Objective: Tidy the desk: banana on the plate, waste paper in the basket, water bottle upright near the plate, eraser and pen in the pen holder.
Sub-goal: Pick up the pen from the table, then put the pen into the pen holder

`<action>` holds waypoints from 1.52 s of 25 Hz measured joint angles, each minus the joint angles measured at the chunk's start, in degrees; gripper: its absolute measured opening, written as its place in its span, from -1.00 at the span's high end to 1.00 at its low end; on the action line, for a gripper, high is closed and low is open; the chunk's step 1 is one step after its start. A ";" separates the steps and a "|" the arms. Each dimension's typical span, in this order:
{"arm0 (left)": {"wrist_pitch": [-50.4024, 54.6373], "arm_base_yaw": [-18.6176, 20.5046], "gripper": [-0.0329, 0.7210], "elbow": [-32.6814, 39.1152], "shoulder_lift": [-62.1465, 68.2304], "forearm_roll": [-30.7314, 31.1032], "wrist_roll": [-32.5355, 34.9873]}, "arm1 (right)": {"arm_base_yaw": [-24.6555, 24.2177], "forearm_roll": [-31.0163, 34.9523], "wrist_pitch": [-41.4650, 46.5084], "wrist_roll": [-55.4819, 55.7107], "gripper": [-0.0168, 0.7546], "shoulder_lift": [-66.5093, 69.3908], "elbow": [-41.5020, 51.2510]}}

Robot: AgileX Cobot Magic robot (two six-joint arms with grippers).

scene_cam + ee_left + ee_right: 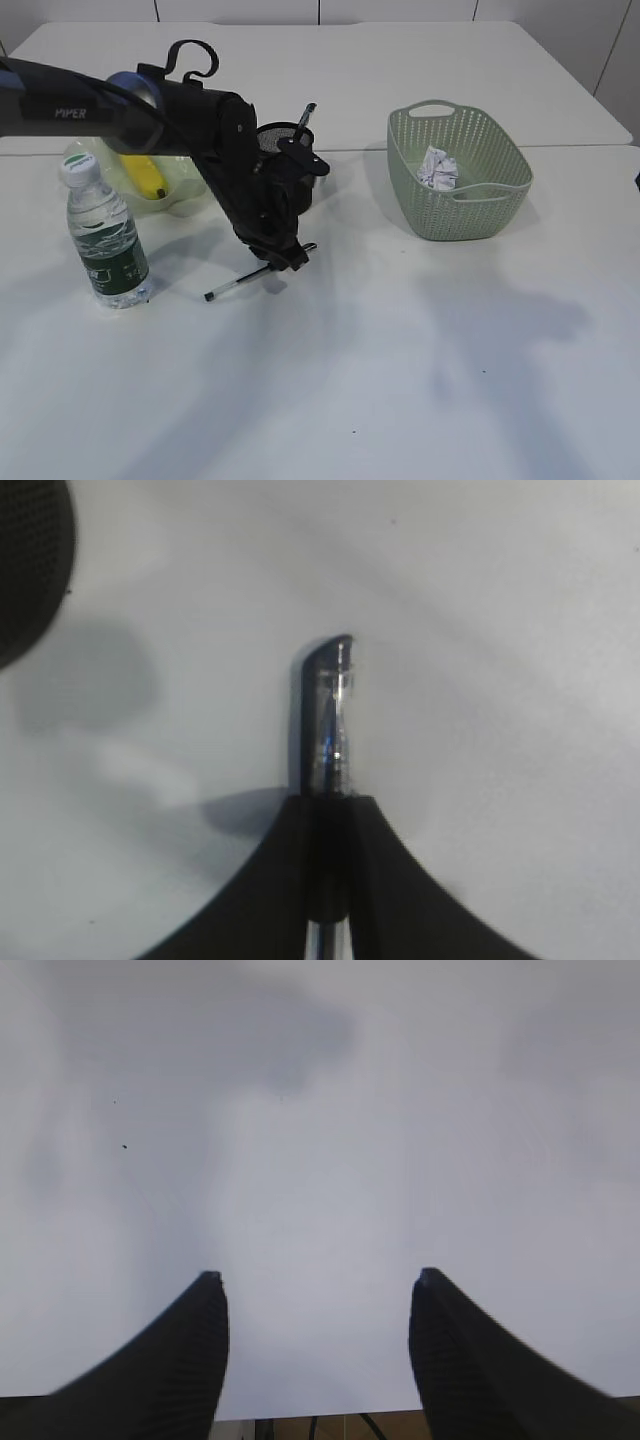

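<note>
While my left tool (288, 255) reaches down to the white worktop (400, 350), its two fingers (260, 880) are pressed together on the pen (240, 282), which lies flat just in front of the black mesh pen holder (285, 165). Left wrist view: the pen's clear barrel and dark clipped cap (330, 710) project beyond the closed fingertips, and the rim of the pen holder (30, 560) shows at upper left. Exterior view: the pen's far end points toward the water bottle (105, 235). A dark slender object (303, 118), too small to identify, sticks up out of the holder. The water bottle stands upright at the left, just in front of the pale plate (185, 190), and the banana (148, 178) lies on that plate, partly hidden by my left arm (90, 100). Crumpled waste paper (437, 167) sits inside the green basket (490, 215) at the right, well apart from the pen. Right wrist view: my right tool (318, 1345) hangs over bare worktop with its fingers (190, 1360) spread apart and nothing between them. I cannot see the eraser in any view.
</note>
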 joint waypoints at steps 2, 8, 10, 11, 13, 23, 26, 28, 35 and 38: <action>0.11 0.00 0.81 0.00 -0.49 0.00 0.00 | 0.00 0.00 0.00 0.00 -0.15 0.00 0.00; -0.38 0.12 0.81 0.00 -5.96 -1.15 0.00 | 0.00 0.00 0.00 0.00 -0.15 0.00 0.00; -1.16 0.78 0.81 0.00 -8.34 -2.05 0.00 | 0.00 0.00 0.00 0.00 -0.15 0.00 0.00; -1.95 1.04 0.81 0.00 -9.52 -2.43 0.00 | 0.00 0.00 0.10 0.00 -0.15 0.00 0.00; -3.56 1.93 0.81 0.00 -11.66 -2.94 0.00 | 0.00 0.00 0.10 -0.11 -0.15 0.00 0.00; -20.98 5.08 0.81 0.00 -16.15 -12.35 0.00 | 0.00 0.00 0.10 -0.11 -0.15 0.00 0.00; -27.62 5.08 0.81 0.00 -16.15 -13.90 0.00 | 0.00 0.00 0.10 -0.11 -0.15 0.00 0.00; -31.31 5.08 0.81 0.00 -16.15 -14.73 0.00 | 0.00 0.00 0.10 -0.11 -0.15 0.00 0.00; -41.43 4.88 0.81 0.00 -13.85 -21.60 0.00 | 0.00 0.00 0.10 -0.11 -0.15 0.00 0.00; -43.83 4.34 0.81 0.10 -12.04 -22.25 0.00 | 0.00 0.00 0.10 -0.11 -0.15 0.00 0.00</action>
